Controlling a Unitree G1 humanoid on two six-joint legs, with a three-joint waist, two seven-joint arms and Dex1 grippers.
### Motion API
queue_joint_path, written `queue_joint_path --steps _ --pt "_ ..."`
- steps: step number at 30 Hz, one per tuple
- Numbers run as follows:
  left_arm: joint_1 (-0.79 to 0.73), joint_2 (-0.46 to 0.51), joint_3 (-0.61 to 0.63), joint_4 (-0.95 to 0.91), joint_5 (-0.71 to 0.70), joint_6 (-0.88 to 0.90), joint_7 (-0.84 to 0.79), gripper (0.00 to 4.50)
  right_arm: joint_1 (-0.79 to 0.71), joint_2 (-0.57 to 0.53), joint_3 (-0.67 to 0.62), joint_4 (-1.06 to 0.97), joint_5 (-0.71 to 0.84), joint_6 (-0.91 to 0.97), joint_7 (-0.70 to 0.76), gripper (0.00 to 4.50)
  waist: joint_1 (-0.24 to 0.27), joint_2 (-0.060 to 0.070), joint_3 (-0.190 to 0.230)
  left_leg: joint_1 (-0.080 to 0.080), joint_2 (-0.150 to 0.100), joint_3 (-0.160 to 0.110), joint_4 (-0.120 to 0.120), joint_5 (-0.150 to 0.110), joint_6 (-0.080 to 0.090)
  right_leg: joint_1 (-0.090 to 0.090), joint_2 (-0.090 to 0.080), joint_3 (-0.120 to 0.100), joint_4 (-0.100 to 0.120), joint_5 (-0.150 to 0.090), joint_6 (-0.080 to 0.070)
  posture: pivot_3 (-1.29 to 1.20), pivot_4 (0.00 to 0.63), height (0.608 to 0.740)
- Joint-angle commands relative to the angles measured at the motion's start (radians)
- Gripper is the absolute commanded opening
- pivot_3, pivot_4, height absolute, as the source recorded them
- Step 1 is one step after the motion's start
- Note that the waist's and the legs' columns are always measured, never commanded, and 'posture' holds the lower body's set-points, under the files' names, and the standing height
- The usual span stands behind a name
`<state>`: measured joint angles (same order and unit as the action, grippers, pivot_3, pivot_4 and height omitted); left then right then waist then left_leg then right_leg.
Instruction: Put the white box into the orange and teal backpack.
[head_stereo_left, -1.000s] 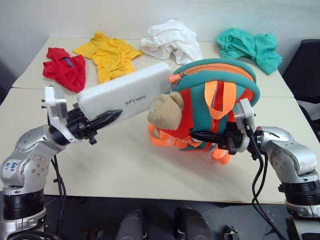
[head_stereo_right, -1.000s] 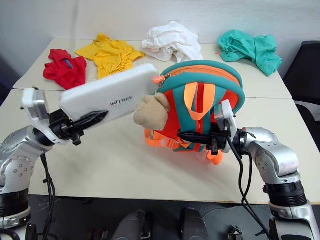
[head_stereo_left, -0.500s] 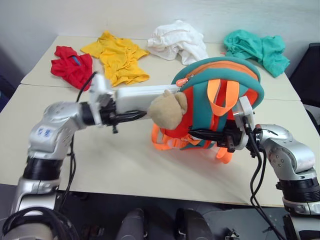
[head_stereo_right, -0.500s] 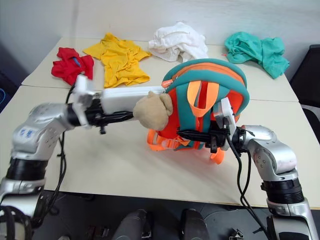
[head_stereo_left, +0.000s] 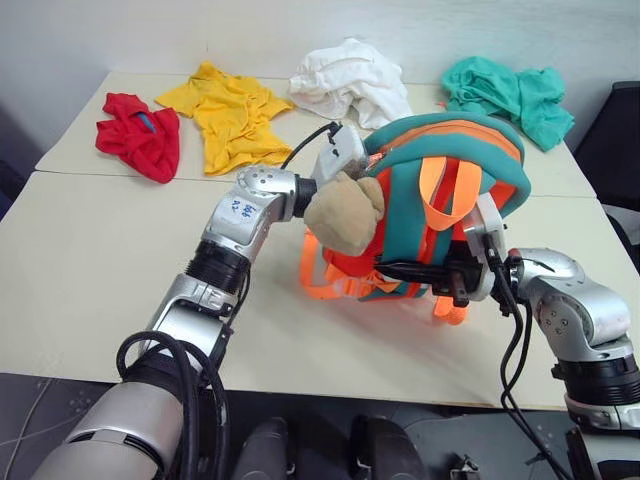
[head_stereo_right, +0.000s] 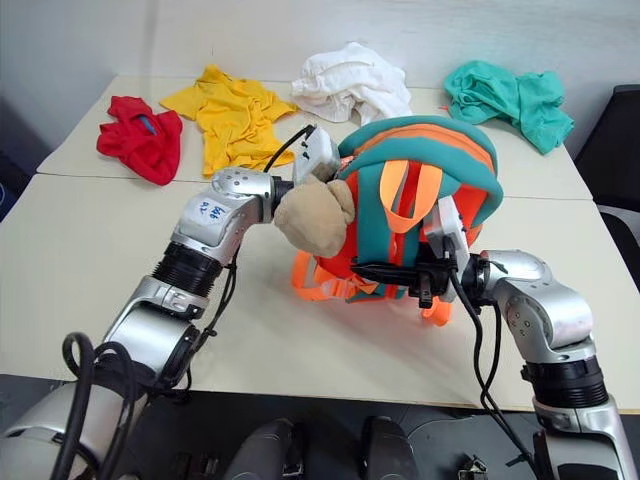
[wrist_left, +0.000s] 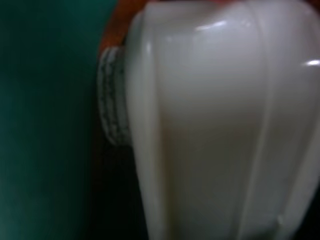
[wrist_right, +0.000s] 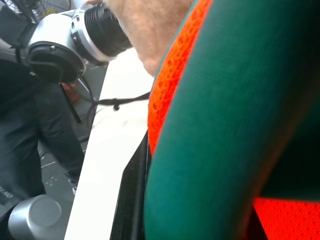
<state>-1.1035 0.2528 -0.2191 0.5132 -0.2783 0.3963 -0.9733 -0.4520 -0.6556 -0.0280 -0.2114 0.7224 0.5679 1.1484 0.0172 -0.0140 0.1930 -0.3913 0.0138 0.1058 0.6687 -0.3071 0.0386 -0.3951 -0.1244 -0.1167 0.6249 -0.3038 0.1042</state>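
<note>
1. Right claw (head_stereo_left: 400, 270) hasn't budged: fingers pinched shut on the front of the orange and teal backpack (head_stereo_left: 450, 215), holding it upright on the table (head_stereo_left: 90, 280).
2. The tan plush piece (head_stereo_left: 345, 215) hangs at the bag's left side.
3. Big change: the left arm swung in from the left, and the left claw is buried in the bag's opening, so can't tell its grip.
4. The white box (wrist_left: 220, 125), out in the open a second ago, is now inside the bag, against teal lining.
5. Far side: red shirt (head_stereo_left: 140, 135), yellow shirt (head_stereo_left: 230, 110), white garment (head_stereo_left: 350, 80), teal garment (head_stereo_left: 510, 95).
</note>
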Motion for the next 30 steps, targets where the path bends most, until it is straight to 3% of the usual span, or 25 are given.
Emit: queue_joint_path --steps 1,7,16,25,28,30 --pt "0.025 0.041 0.058 -0.077 -0.038 0.012 -0.050 2.57 0.011 0.005 -0.020 -0.056 0.011 -0.003 -0.025 0.03 -0.001 0.000 0.000 0.000 0.000 0.000 0.000 0.000 0.000 0.000 0.000 0.000 0.000 0.000 0.000 0.00 0.150 0.740" --pt "0.197 0.249 0.145 -0.275 -0.067 -0.036 -0.167 4.37 0.022 0.011 -0.030 -0.062 0.010 -0.012 -0.057 0.03 -0.024 0.000 0.000 0.000 0.000 0.000 -0.001 0.000 0.000 0.000 -0.004 0.000 0.000 0.000 0.000 0.00 0.150 0.740" --pt "0.348 0.439 0.242 -0.383 -0.156 -0.080 -0.352 4.37 0.005 0.031 -0.019 -0.027 -0.008 -0.028 -0.071 0.03 -0.014 0.000 0.000 -0.001 -0.001 -0.002 0.001 0.000 0.001 0.001 -0.006 0.000 0.000 0.000 0.000 0.00 0.150 0.740" --pt "0.426 0.305 0.269 -0.683 -0.298 0.045 -0.160 4.37 -0.014 0.049 -0.008 0.002 -0.027 -0.027 -0.081 0.03 -0.017 0.000 0.000 -0.002 -0.001 -0.006 0.003 0.000 0.001 0.002 -0.007 0.004 0.000 0.000 0.000 0.00 0.150 0.740" --pt "0.446 0.269 0.266 -0.722 -0.320 0.065 -0.119 3.81 -0.017 0.055 -0.005 0.011 -0.037 -0.028 -0.083 0.03 -0.019 0.000 0.000 -0.002 -0.001 -0.006 0.003 0.000 0.001 0.002 -0.007 0.004 0.000 0.000 0.000 0.00 0.150 0.740" --pt "0.451 0.263 0.274 -0.724 -0.321 0.064 -0.100 3.21 -0.017 0.057 -0.006 0.015 -0.042 -0.030 -0.085 0.03 -0.019 0.000 0.000 -0.002 -0.001 -0.006 0.003 0.000 0.000 0.002 -0.006 0.004 0.000 0.000 0.000 0.00 0.150 0.740"
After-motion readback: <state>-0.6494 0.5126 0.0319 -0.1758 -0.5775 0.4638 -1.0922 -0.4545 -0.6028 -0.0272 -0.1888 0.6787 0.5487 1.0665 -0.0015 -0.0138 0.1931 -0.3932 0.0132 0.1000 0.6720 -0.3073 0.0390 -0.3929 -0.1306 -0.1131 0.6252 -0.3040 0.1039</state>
